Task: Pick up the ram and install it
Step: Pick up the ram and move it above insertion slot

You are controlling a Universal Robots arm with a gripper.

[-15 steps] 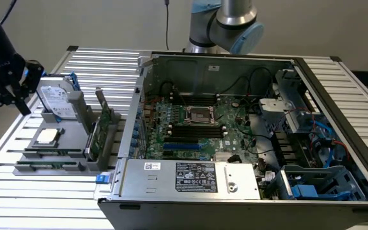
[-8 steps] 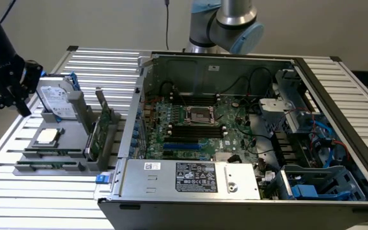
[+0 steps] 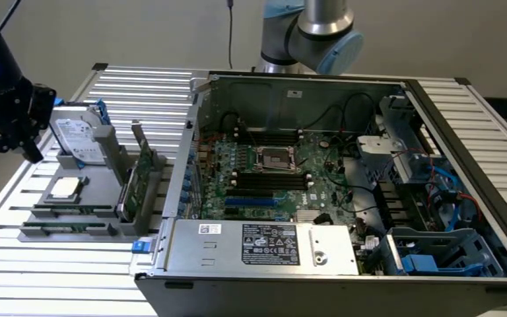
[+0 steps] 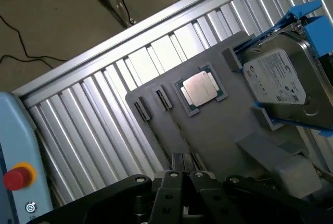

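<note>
Two ram sticks [image 3: 68,210] stand on edge in the slots of a grey holder [image 3: 95,198], at the exterior view's left beside the open computer case. In the wrist view the ram [image 4: 177,130] appears edge-on as a thin line running across the holder [image 4: 218,130]. My black gripper [image 3: 32,153] hangs above the far left corner of the holder, beside the hard drive and apart from the ram. Its fingers [image 4: 171,179] are pressed together, so the gripper [image 4: 183,174] is shut with nothing in it. The motherboard [image 3: 271,175] lies inside the case, with black memory slots beside the processor socket.
The holder also carries a silver hard drive [image 3: 77,135] with blue rails, a processor chip [image 3: 67,188] and an upright green expansion card [image 3: 137,181]. The case walls [image 3: 192,132] stand tall around the board. A pendant with a red stop button [image 4: 15,177] lies beside the slatted table.
</note>
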